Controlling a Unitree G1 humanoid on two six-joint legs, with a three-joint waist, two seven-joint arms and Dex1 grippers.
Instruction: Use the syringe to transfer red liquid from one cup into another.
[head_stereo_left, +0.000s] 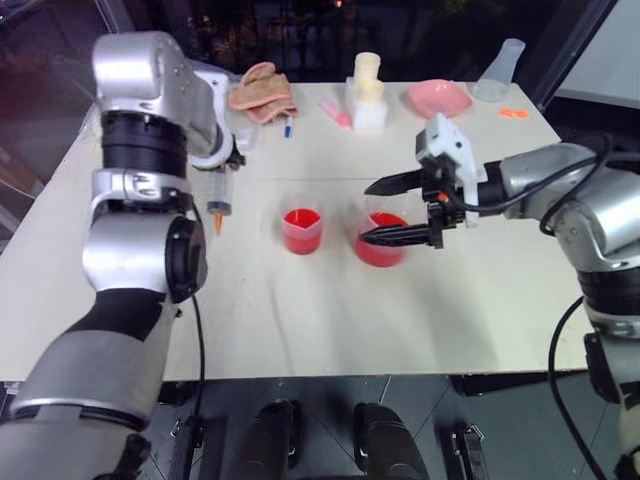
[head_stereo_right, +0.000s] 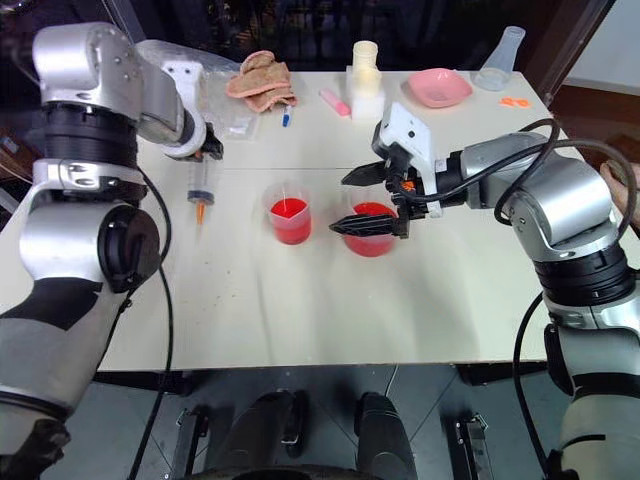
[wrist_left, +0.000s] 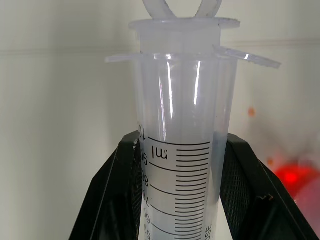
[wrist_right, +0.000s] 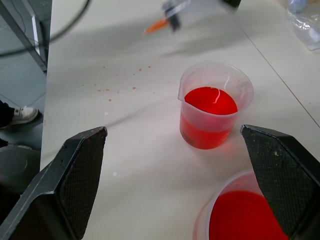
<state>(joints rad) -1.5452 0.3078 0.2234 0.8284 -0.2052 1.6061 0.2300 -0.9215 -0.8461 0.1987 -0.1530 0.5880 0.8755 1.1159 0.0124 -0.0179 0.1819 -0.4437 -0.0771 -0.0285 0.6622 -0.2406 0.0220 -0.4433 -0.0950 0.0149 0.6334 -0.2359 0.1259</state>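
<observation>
the syringe (wrist_left: 180, 165) sits clamped between the left jaws, seemingly empty.

Bright, even light falls on the pale rectangular table (head_stereo_left: 330, 300), while the background beyond it stays dark. In the left wrist view white glare streaks run down the clear plastic syringe barrel (wrist_left: 182, 150), and the red liquid (wrist_left: 295, 177) beside it is blurred.

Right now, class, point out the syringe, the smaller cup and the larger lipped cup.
syringe (head_stereo_right: 201, 183): right eye view, on the clear barrel above the orange tip.
smaller cup (wrist_right: 215, 112): right wrist view, on its front wall over the red liquid.
larger lipped cup (head_stereo_left: 381, 247): left eye view, on its red-filled side wall.
</observation>
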